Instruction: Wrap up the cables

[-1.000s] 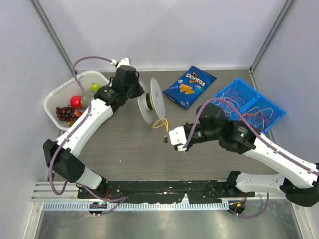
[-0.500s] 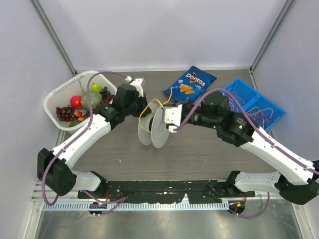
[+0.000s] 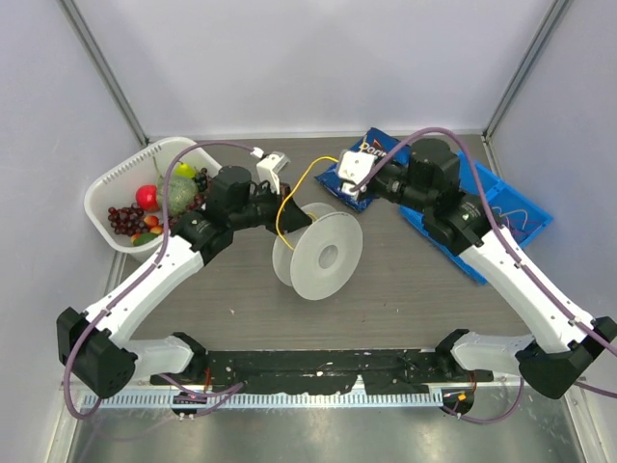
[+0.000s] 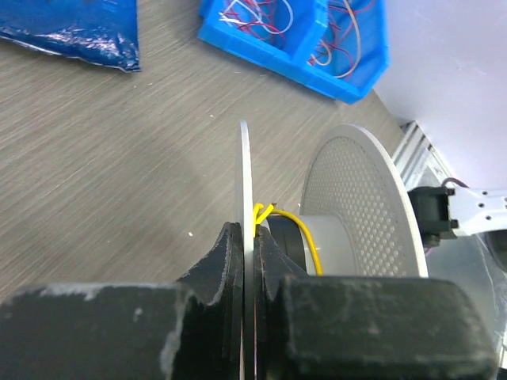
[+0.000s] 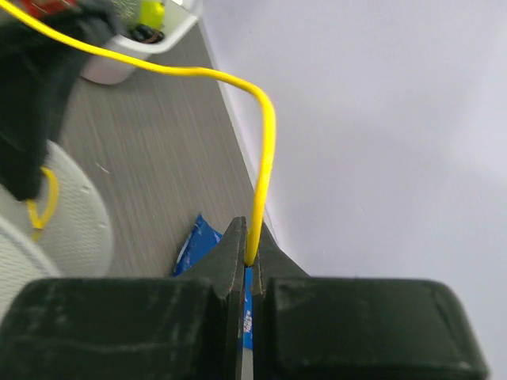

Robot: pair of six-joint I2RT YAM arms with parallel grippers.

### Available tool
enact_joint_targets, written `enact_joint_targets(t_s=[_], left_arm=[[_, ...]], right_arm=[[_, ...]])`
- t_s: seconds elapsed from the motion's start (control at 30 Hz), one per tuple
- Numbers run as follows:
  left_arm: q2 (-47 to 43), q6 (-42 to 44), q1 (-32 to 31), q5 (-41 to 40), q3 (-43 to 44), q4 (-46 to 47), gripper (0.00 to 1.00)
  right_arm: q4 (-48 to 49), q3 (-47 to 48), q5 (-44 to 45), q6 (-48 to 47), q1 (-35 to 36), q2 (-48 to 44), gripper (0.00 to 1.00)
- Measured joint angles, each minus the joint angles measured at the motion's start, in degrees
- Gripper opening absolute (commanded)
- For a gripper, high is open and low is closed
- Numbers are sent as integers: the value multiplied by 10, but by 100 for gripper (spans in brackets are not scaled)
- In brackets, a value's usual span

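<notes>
The thin yellow cable (image 5: 269, 158) is pinched in the right gripper (image 5: 247, 255) and is led toward eight o'clock onto the translucent white round spool (image 3: 326, 253) (flange clamped by the left gripper (image 4: 247, 241))

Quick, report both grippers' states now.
Left gripper: closed on the spool flange.
Right gripper: closed on the yellow cable.

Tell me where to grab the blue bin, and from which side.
Best bet: pinch the thin upright rim of the blue bin on its far right wall, coming down from above. The bin is open-topped, that wall is unobstructed, and loose cables lie inside, so keep the inner finger shallow.
</notes>
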Motion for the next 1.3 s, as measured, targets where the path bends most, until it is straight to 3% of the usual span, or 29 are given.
enact_joint_targets(t_s=[0.27, 0.63, 0.77, 1.03, 1.3], left_arm=[[-27, -24, 12, 35, -4, 8, 0], [-11, -59, 23, 91, -16, 37, 0], [-15, -94, 41, 145, -21, 78, 0], [-40, -193, 139, 200, -18, 190, 0], [-36, -339, 256, 208, 17, 328, 0]], right_arm=[[45, -15, -65, 46, -102, -10, 1], [85, -38, -126, 64, -119, -47, 1], [80, -38, -131, 66, -165, -24, 1], [50, -51, -169, 113, -283, 19, 1], [34, -75, -203, 142, -347, 33, 1]])
